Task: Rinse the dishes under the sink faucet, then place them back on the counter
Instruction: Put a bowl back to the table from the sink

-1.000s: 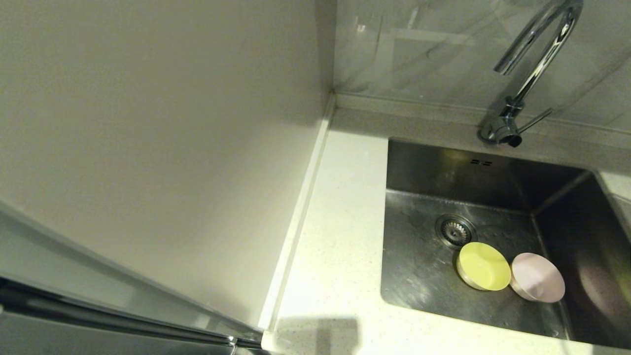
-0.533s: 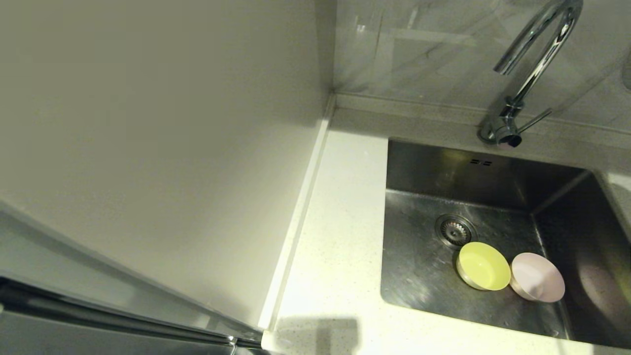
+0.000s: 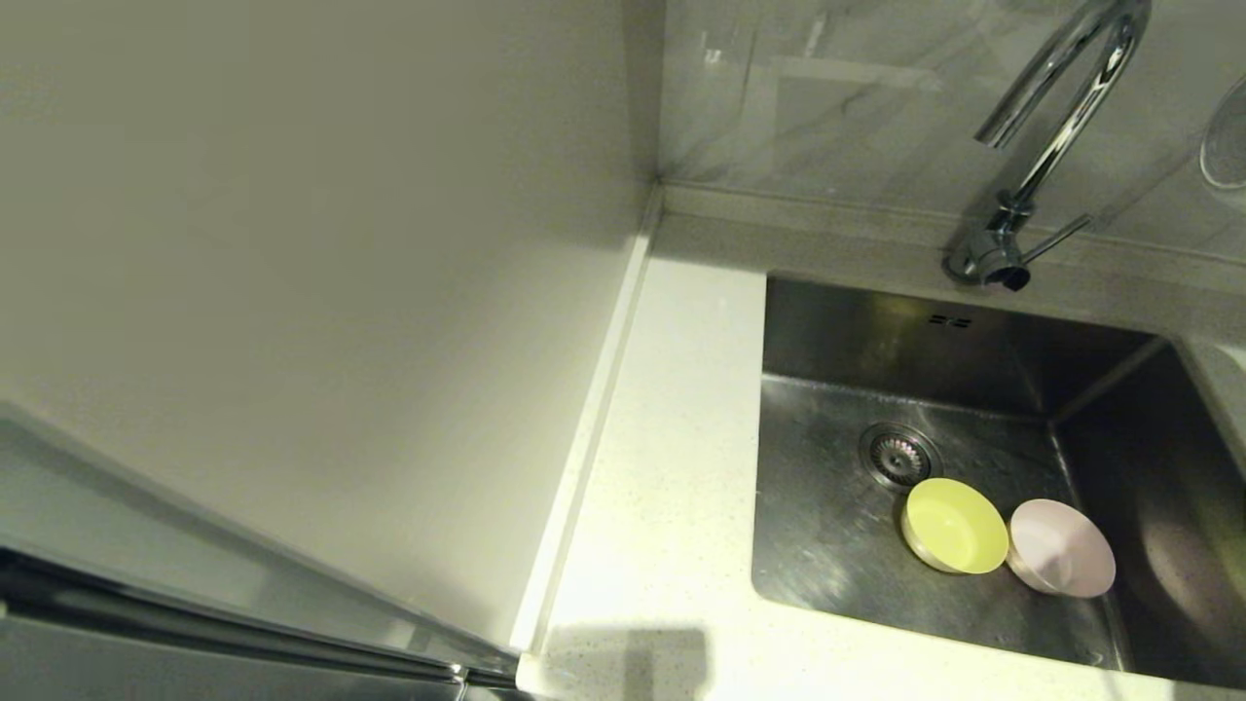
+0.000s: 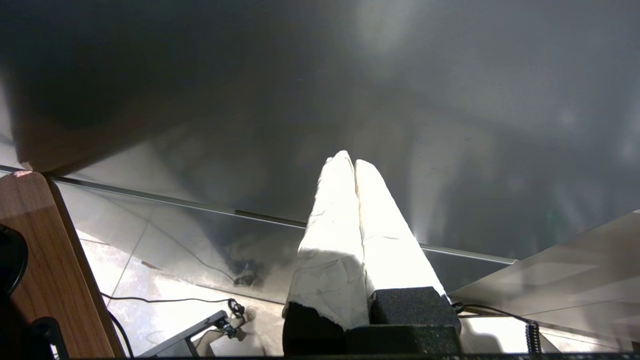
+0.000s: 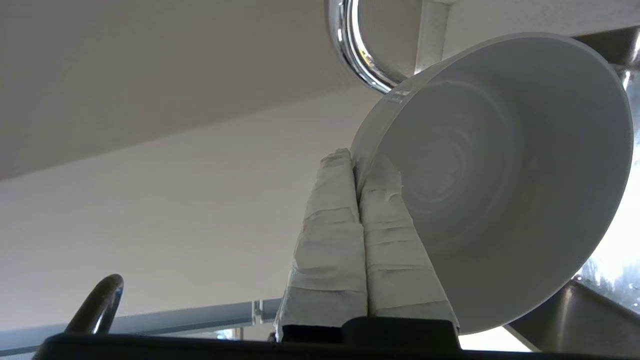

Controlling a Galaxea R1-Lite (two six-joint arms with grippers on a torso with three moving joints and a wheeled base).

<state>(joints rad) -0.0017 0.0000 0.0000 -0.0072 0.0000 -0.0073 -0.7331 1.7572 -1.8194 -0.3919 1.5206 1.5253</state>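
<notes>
While pinched, white bowl (image 5: 500, 175) flanks right end effector (image 5: 354, 160).

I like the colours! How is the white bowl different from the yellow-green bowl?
The white bowl is pinched at its rim by the right gripper and held up beside the faucet; the yellow-green bowl rests on the sink floor by the drain, touching the pink bowl. White is tipped on edge; yellow-green leans slightly. Both are small and round.

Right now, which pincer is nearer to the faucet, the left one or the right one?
The right. The right pincer holds the white bowl by its rim just beside the faucet. The left pincer is parked away from the sink, with no faucet in its view.
</notes>
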